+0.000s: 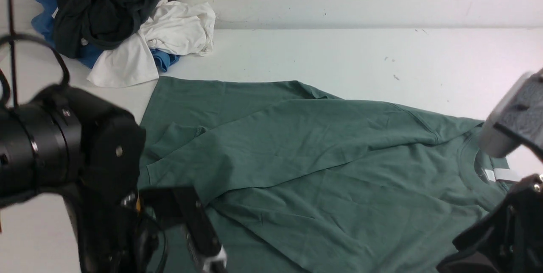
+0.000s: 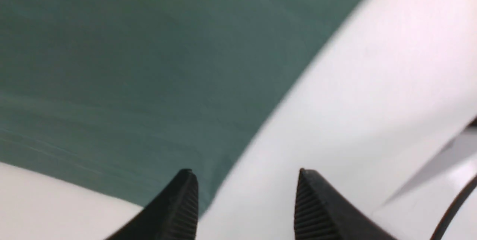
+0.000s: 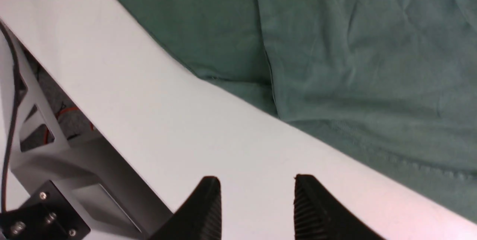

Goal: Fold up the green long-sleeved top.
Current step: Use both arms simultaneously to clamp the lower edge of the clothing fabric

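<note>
Green long-sleeved top on table, sleeve laid across body; left gripper, right gripper both agape, empty (by front edge). Next, likely: pinch its near side.

The left arm is cased in rounded black housings, with a silver screw and a thin black cable attached. The right arm is finished in grey and black. The left fingers and right fingers are formed as ribbed black wedges.

Tool gaping beside green top
</note>
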Robot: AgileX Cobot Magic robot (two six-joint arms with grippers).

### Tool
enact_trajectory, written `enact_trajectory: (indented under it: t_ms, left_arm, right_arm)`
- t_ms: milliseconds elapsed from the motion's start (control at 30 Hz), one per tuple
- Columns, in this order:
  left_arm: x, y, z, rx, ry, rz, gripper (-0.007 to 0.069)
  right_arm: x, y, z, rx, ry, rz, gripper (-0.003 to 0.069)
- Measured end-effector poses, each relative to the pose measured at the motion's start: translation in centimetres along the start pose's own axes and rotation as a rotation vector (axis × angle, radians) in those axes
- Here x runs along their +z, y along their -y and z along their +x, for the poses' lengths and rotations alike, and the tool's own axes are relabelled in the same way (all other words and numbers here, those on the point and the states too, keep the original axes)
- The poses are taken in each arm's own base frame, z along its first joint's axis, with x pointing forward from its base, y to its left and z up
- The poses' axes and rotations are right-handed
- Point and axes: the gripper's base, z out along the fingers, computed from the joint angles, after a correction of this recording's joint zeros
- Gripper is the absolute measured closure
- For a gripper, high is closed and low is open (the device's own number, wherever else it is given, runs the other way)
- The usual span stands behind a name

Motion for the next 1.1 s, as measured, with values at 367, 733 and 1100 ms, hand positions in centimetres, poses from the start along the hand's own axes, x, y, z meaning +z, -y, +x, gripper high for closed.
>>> enact_trajectory:
  t_ms: [367,733,1100]
  left_arm:
    - [4.5,0.4,1.3,0.073,0.009,-0.074,0.0308]
    - [6.9,-1.9,1.5,0.062,-0.102,-0.069,0.0332]
    - [6.7,-2.2,1.9,-0.007,-0.113,-0.094,0.0619]
  right_arm:
    - [1.5,0.3,1.5,0.005,-0.069,0.010,0.0398]
    - [1.5,0.4,1.5,-0.017,-0.070,0.024,0.0398]
    - [1.5,1.5,1.6,-0.157,-0.101,0.141,0.0323]
